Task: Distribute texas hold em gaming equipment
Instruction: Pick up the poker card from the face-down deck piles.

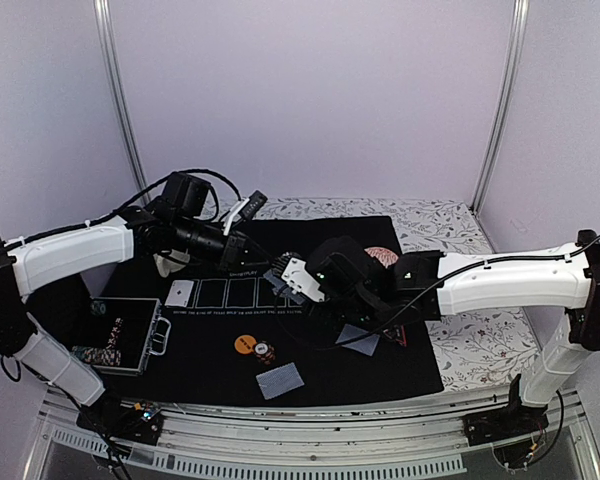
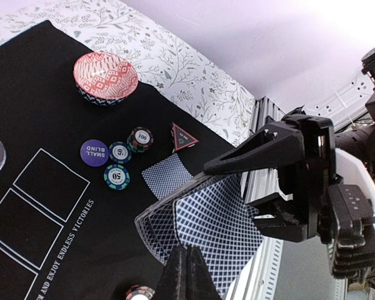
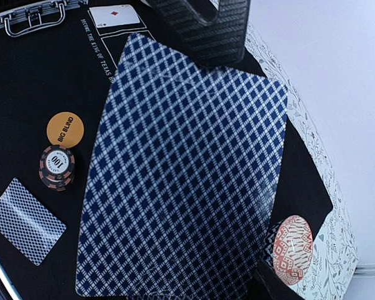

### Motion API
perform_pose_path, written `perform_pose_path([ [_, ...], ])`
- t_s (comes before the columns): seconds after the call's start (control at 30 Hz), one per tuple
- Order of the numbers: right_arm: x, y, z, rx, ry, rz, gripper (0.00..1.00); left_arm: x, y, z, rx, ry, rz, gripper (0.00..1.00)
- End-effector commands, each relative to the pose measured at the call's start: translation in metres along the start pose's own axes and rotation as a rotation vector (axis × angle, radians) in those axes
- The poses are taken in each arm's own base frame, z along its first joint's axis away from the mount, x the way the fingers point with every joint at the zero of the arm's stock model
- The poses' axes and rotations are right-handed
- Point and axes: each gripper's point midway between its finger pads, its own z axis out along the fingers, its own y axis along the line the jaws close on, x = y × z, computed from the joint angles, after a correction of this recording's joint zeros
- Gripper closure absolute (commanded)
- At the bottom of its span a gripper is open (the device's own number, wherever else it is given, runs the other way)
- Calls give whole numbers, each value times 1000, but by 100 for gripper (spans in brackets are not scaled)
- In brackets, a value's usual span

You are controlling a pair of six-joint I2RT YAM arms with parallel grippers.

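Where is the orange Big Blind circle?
In the top view, the orange Big Blind disc lies on the black mat near its front middle, right beside a chip stack.

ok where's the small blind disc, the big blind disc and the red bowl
small blind disc (image 2: 94,152), left wrist view, centre of its purple face
big blind disc (image 3: 65,129), right wrist view, centre of its orange face
red bowl (image 2: 105,74), left wrist view, bare patterned inside

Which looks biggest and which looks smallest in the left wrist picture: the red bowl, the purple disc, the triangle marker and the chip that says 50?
1. red bowl, clearly the largest.
2. purple disc and triangle marker: they look about alike, so they share this place.
3. chip marked 50, slightly smaller than the disc.
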Motion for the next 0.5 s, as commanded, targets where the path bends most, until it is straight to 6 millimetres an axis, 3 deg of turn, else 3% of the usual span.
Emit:
perform_pose_path([
  [0.0,-12,-13,-11,4,-61,68,51,-13,-7,-8,21,-43,27,100],
  [0.3,-15,-14,-12,7,-71,74,51,8,9,4,-1,27,-37,100],
  [0.47,-16,-16,-13,10,-76,75,51,14,9,7,15,47,-63,86],
])
